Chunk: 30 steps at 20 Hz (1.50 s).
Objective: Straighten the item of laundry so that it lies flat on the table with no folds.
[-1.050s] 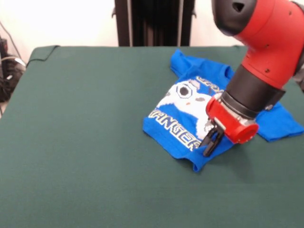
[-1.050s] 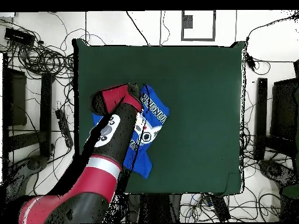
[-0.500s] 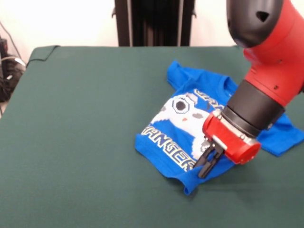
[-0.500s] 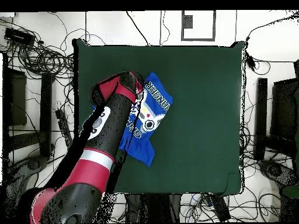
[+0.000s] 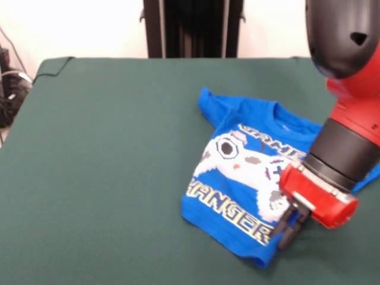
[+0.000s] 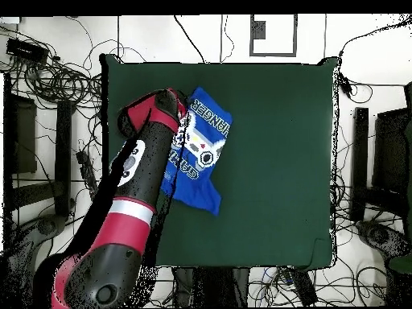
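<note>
Front view: my arm (image 5: 350, 89) comes down over the right side of the desk (image 5: 107, 160), and its jaws (image 5: 287, 228) stand at the near right hem corner of the blue T-shirt (image 5: 243, 178), drawn together with the cloth apparently pinched between them, so I read them as grasping the shirt. The shirt lies print-up toward the desk's right edge, with collar toward the far edge and hem toward the near edge; the hem corner by the jaws is curled under, one sleeve points to the far left, and the other sleeve is hidden behind my wrist. To do this step well, I judge that I should keep the corner low and draw it outward along the desk, away from the collar, until the curl opens, then release without lifting so the cloth does not drag back into a fold. The plain dark green cover offers broad bare space to the left. Overhead view: the shirt (image 6: 201, 153) sits beside the desk's left edge and nearer the top edge than the bottom, while the arm (image 6: 137, 193) crosses that left edge and covers one side of the garment; the jaws are not separable here. Around the desk (image 6: 273, 161), cables (image 6: 48, 72) trail over the floor and dark equipment (image 6: 20, 133) stands on both sides.
</note>
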Each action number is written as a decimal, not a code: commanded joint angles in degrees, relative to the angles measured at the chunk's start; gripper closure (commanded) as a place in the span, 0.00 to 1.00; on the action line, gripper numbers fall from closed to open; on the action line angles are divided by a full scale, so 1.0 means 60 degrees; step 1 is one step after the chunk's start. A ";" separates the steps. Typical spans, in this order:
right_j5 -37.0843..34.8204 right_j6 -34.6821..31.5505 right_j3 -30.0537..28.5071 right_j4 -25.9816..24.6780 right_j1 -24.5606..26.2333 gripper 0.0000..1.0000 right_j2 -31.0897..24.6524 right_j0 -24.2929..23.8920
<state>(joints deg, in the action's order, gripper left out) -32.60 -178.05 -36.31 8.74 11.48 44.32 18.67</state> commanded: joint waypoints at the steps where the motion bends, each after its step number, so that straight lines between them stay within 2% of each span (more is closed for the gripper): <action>1: 0.0143 -0.1894 0.1600 0.1114 0.0335 1.00 -0.0505 -0.0152; 8: -0.0081 -0.1881 0.1576 0.1268 0.0230 1.00 -0.0297 -0.0093; 12: 0.0064 -0.1647 0.1230 0.1177 0.0051 1.00 -0.0456 -0.0028; 19: -0.0128 -0.0389 -0.0739 0.0706 -0.1296 1.00 -0.1135 0.0137; 22: -0.0128 0.0135 -0.1136 0.0450 -0.1678 1.00 -0.1149 0.0030; 28: -0.0278 -0.0133 0.0084 0.0349 -0.0958 1.00 -0.0427 -0.0400; 29: -0.0389 -0.0285 0.0287 0.0319 -0.0819 0.00 -0.0203 -0.0423; 30: -0.0331 -0.0294 0.0313 0.0315 -0.0797 0.00 -0.0201 -0.0437</action>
<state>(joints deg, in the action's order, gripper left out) -32.61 -178.05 -34.01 12.72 4.46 44.20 17.08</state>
